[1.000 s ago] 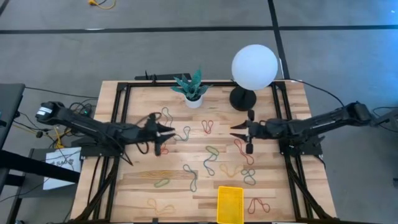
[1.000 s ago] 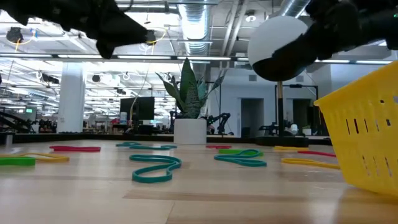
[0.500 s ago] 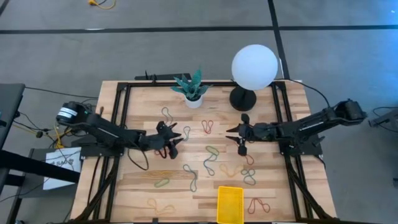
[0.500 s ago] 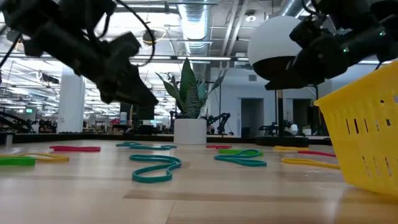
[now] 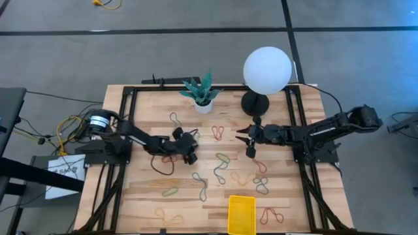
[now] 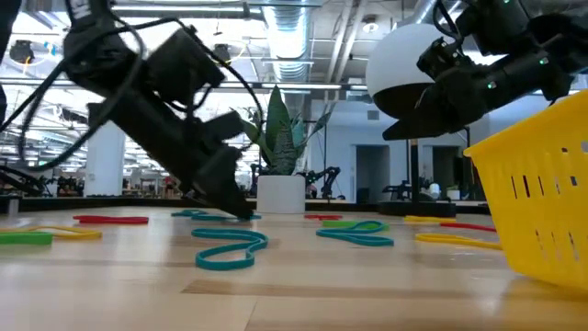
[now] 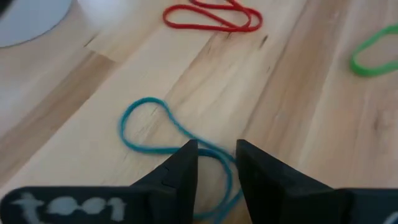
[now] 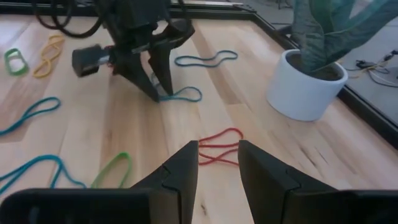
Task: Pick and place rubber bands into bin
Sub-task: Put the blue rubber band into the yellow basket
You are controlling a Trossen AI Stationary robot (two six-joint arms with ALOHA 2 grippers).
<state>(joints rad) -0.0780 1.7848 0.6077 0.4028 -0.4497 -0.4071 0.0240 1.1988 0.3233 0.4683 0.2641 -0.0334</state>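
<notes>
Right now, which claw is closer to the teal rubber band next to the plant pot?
Left. The left claw is down at the teal rubber band, fingertips straddling it. The right claw hovers farther off, above the red rubber band.

The pale wooden tabletop [image 5: 144, 189] carries scattered rubber bands [image 5: 222, 166] across its middle, a white plant pot [image 5: 203, 104] and a black-based globe lamp [image 5: 266, 70] at the far edge, and the yellow bin [image 5: 241, 214] at the near edge.

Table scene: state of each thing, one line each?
left gripper: down at the table, narrow gap astride teal rubber band
right gripper: raised above red rubber band, narrow gap, empty
bin: upright, no bands visible inside
plant pot: upright
globe lamp: upright
</notes>
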